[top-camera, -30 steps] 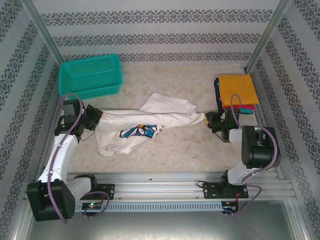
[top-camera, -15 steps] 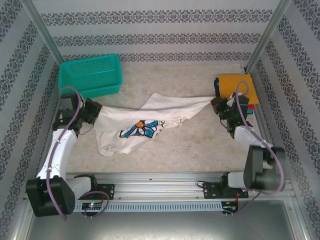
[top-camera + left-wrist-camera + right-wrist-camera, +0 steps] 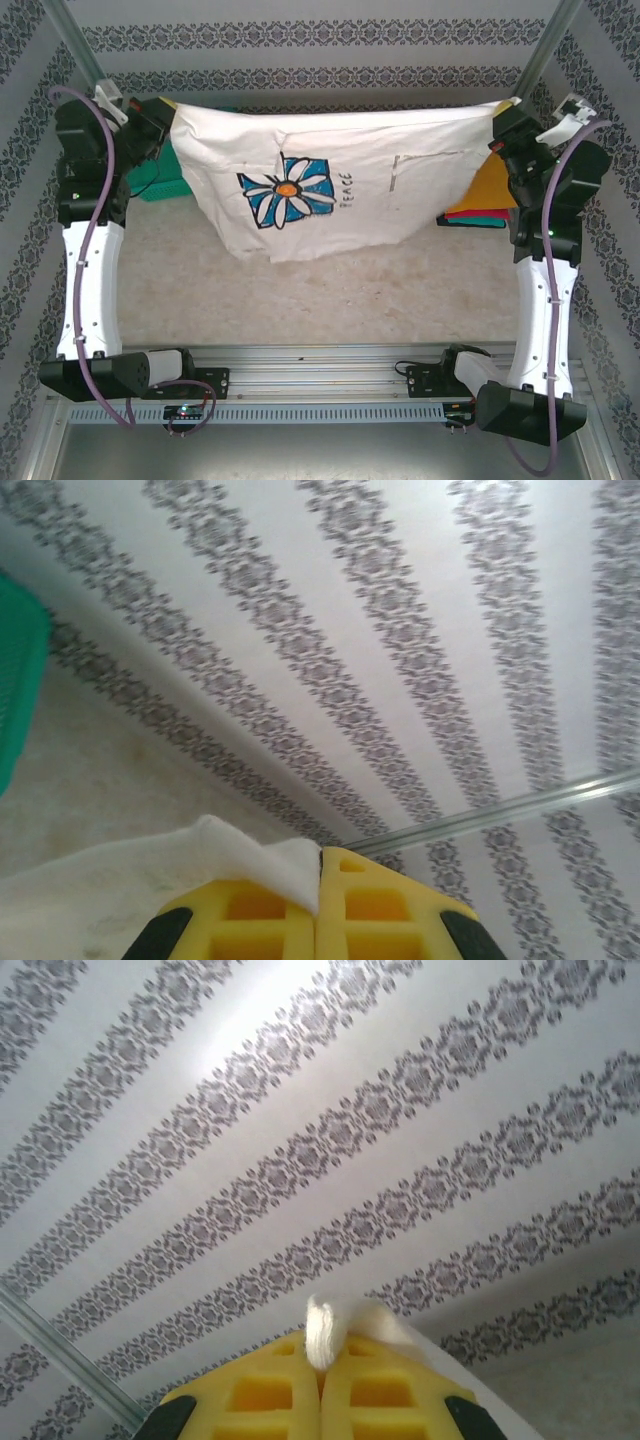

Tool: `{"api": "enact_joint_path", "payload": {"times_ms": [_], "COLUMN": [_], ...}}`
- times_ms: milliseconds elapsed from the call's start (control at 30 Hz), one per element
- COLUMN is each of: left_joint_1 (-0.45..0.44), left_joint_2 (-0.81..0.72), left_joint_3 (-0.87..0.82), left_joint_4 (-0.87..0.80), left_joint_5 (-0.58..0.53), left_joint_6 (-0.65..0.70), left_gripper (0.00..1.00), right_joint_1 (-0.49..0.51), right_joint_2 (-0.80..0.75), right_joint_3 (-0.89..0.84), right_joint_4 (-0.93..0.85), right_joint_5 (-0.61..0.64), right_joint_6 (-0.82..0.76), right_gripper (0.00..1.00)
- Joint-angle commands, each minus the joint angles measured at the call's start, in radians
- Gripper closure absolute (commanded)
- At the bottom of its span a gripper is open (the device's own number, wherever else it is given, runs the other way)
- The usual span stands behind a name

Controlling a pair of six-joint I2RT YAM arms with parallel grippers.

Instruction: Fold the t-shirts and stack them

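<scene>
The left pincer [image 3: 318, 868] and right pincer [image 3: 320, 1352] each pinch a corner of the white t-shirt [image 3: 330, 165], held spread aloft. Folding it remains, and other folded shirts [image 3: 487, 195] lie stacked.

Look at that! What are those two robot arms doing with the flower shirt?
They are holding the white t-shirt up in the air, spread wide between them. The left gripper pinches one top corner, the right gripper the other. It is not folded yet. A stack of folded shirts waits on the table at the right, and a teal basket sits at the left.
</scene>
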Motion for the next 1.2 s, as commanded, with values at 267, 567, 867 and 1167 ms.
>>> {"api": "enact_joint_path", "payload": {"times_ms": [267,567,867,1167], "left_joint_1": [0.012,0.012,0.008,-0.084], "left_joint_2": [-0.093,-0.021,0.121,0.462], "left_joint_3": [0.125,0.235,0.269,0.5], "left_joint_4": [-0.088,-0.149,-0.089,-0.043], "left_joint_5": [-0.035,0.0,0.025,-0.049], "left_joint_6": [0.008,-0.002,-0.038,0.021], "left_gripper": [1.0,1.0,1.0,1.0], "right_joint_1": [-0.013,-0.013,-0.013,0.002], "right_joint_2": [-0.128,-0.102,0.047,0.339], "right_joint_3": [0.201,0.278,0.291,0.372], "right_joint_4": [-0.232,-0.302,-0.247,-0.077], "right_joint_5": [0.072,0.124,0.101,0.056], "right_joint_6": [-0.198,-0.237,-0.23,-0.185], "right_gripper": [1.0,1.0,1.0,1.0]}}
